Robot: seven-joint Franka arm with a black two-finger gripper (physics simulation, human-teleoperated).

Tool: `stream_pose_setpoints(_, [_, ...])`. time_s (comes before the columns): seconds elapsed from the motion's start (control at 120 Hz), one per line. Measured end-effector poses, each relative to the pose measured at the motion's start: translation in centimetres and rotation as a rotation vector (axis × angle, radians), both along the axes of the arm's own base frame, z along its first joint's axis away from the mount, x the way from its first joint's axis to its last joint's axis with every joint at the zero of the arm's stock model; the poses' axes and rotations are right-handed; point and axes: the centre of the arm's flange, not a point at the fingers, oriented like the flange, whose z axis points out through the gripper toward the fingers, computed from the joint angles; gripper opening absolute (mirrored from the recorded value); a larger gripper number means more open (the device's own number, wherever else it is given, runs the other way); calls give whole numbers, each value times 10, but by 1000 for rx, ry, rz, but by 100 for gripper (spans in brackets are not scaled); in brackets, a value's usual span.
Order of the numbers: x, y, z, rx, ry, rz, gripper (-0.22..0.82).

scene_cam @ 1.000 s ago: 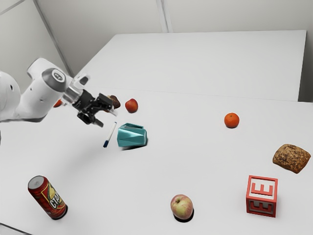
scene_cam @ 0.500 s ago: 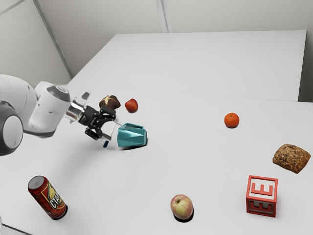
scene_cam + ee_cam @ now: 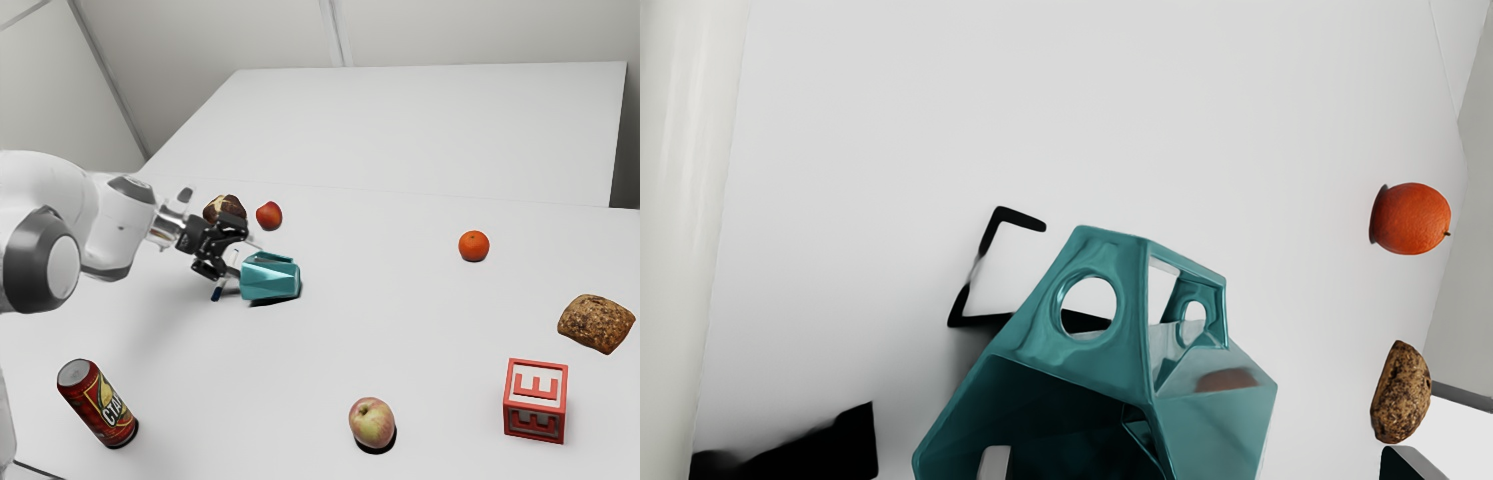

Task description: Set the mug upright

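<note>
fingers (image 3: 995, 463) spread apart, one seen against mouth of faceted teal mug (image 3: 270, 279), lying on its side just beyond gripper (image 3: 250, 262), toward exterior view's right; long axis runs left to right, mouth facing gripper.

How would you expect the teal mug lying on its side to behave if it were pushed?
The teal mug would probably slide or rock rather than roll smoothly, since its walls are flat facets. Its crisp edges suggest a stiff body that should move as one piece. The glossy surface may make it somewhat slippery.
</note>
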Motion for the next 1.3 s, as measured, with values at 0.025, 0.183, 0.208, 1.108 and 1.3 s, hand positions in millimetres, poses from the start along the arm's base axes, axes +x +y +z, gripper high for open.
stream_pose_setpoints(0.025, [0,-1,-1,-5,-2,1,60])
stream_pose_setpoints(0.183, [3,-6,-1,-27,-12,9,57])
stream_pose_setpoints(0.208, [3,-6,-1,-29,-13,11,55])
stream_pose_setpoints(1.108, [9,-27,6,-86,-41,40,-14])
stream_pose_setpoints(1.3, [9,-28,14,-89,-53,38,-17])
